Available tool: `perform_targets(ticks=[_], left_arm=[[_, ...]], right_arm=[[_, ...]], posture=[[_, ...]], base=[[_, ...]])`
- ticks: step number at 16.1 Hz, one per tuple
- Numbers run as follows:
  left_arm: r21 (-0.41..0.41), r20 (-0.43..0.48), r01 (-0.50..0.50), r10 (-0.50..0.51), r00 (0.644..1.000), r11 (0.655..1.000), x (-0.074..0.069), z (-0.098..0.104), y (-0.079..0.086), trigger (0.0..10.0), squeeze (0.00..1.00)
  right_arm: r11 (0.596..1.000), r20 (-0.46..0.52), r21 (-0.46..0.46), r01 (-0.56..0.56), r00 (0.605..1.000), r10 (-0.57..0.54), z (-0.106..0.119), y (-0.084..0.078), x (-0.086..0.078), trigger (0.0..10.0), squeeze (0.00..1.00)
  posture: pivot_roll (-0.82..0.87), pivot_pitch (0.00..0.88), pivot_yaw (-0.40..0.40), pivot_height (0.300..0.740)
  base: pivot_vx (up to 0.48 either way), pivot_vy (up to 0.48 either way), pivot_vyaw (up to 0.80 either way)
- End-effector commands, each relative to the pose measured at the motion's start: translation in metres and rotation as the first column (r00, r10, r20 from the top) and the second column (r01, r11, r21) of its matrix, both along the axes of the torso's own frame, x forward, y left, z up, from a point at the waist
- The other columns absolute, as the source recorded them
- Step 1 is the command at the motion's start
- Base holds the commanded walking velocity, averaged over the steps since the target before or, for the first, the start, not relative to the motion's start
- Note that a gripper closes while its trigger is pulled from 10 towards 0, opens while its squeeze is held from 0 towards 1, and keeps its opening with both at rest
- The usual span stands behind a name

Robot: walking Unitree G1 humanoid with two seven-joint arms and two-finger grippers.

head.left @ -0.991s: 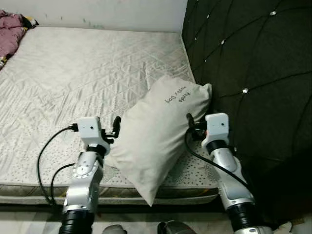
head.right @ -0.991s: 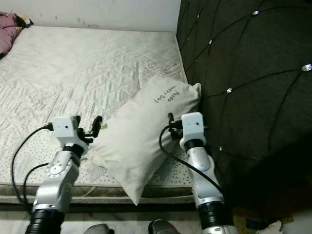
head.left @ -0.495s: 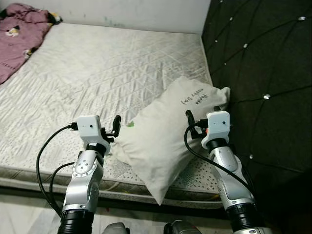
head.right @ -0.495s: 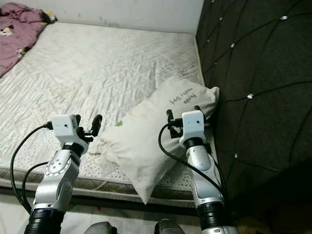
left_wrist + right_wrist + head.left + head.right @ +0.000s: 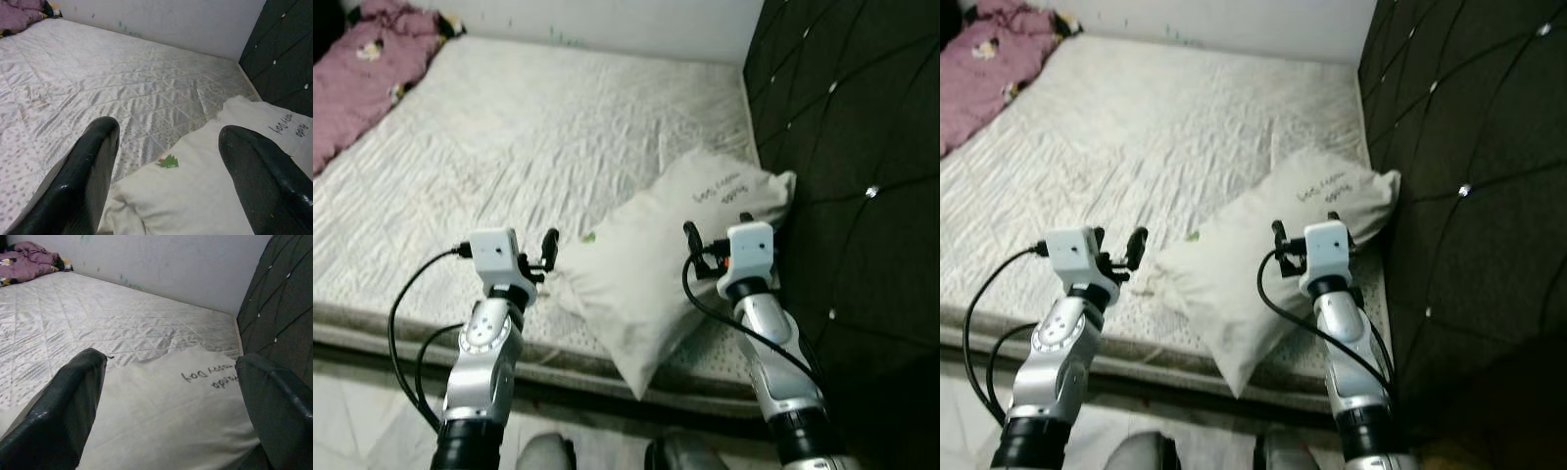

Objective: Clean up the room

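Left eye view, pillow [image 5: 656, 279] on mattress [image 5: 509, 166], left gripper [image 5: 166, 166] and right gripper [image 5: 166, 396] spread wide, empty

Pillow [image 5: 1263, 274] on mattress [image 5: 1136, 147]; headboard [image 5: 1469, 196] beside.

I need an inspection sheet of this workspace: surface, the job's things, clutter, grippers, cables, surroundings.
Surface: bare quilted mattress, no sheet on it.
Job's things: white pillow with dark lettering lies near the front edge, its far end against the headboard, one corner hanging over the edge.
Clutter: pink bedding bunched at the far left corner.
Grippers: left gripper open beside the pillow's left edge; right gripper open over the pillow; neither holds it.
Cables: black cables loop from both wrists.
Surroundings: dark tufted headboard on the right, pale wall beyond.
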State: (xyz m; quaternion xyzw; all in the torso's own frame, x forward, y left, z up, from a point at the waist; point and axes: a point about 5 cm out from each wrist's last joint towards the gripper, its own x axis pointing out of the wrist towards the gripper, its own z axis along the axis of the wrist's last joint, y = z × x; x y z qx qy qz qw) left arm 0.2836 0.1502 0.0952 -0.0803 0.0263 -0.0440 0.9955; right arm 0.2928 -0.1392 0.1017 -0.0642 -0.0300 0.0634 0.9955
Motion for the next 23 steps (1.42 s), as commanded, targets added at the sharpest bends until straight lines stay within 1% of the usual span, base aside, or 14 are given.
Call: perform_targets(ticks=[1,5,7,10,11,15,18,23], left_arm=[[0.012,0.001,0.001,-0.001,1.000,1.000,0.0000,0.0023,-0.0011,10.0,0.00],[0.007,-0.012,0.003,-0.003,1.000,1.000,-0.0004,0.0010,-0.0022,10.0,0.00],[0.008,-0.012,0.002,-0.001,1.000,1.000,-0.0002,0.0011,-0.0022,10.0,0.00],[0.003,-0.013,-0.008,0.008,1.000,1.000,0.0002,0.0008,-0.0003,10.0,0.00],[-0.014,-0.004,0.002,-0.002,1.000,1.000,-0.0003,0.0020,-0.0001,10.0,0.00],[-0.017,0.005,0.006,-0.006,1.000,1.000,-0.0017,0.0038,0.0005,10.0,0.00],[-0.019,0.007,0.004,-0.003,1.000,1.000,-0.0018,0.0039,0.0012,10.0,0.00],[-0.016,-0.015,0.007,-0.008,1.000,1.000,-0.0007,0.0018,0.0013,10.0,0.00]], right_arm=[[1.000,0.002,0.002,-0.010,1.000,0.010,0.0021,0.0002,-0.0012,10.0,0.00],[1.000,0.000,0.002,-0.024,1.000,0.024,0.0020,0.0009,-0.0023,10.0,0.00],[1.000,-0.002,0.001,-0.030,1.000,0.030,0.0019,0.0014,-0.0020,10.0,0.00],[0.999,-0.004,0.003,-0.036,0.999,0.036,0.0013,0.0022,-0.0013,10.0,0.00],[0.999,-0.006,0.003,-0.038,0.999,0.038,0.0011,0.0025,-0.0011,10.0,0.00],[0.999,-0.013,0.009,-0.051,0.999,0.051,0.0001,0.0046,-0.0005,10.0,0.00],[0.998,-0.016,0.012,-0.060,0.998,0.060,0.0000,0.0055,-0.0002,10.0,0.00],[0.998,-0.017,0.016,-0.063,0.998,0.063,0.0007,0.0062,0.0001,10.0,0.00]], posture=[[0.03,0.079,-0.010,0.652],[0.03,0.081,-0.012,0.607],[0.03,0.078,-0.012,0.592],[0.03,0.073,-0.012,0.592],[0.03,0.074,-0.012,0.592],[0.03,0.077,-0.015,0.592],[0.04,0.085,-0.017,0.592],[0.03,0.091,-0.013,0.592]], base=[[0.000,0.000,0.00],[0.000,0.000,0.00],[0.000,0.000,0.00],[0.000,0.000,0.00],[0.000,0.000,0.00],[0.000,0.000,0.00],[0.255,0.000,0.00],[0.055,0.000,0.00]])
